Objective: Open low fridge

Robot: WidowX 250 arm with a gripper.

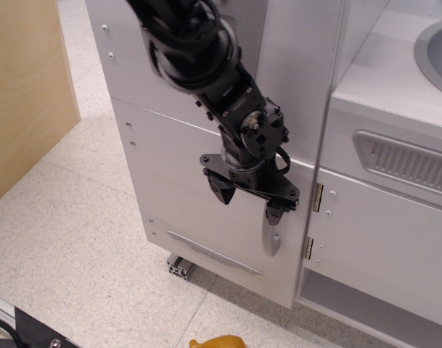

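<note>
The low fridge (178, 196) is the white flat door panel in the lower half of the toy fridge. Its vertical grey bar handle (271, 237) runs along the door's right edge. The door lies flat against the body and looks shut. My black gripper (248, 201) hangs in front of the door and points down. It is open, with the jaws spread wide. The left finger (222, 191) is over the bare door panel. The right finger (274, 212) is at the top of the handle and hides the handle's upper end. Nothing is held.
To the right is a white cabinet door (387, 250) with brass hinges (317, 197), under a grey vent grille (406, 161) and a sink (438, 43). A wooden panel (25, 87) stands at the left. A yellow object (217, 341) lies on the floor.
</note>
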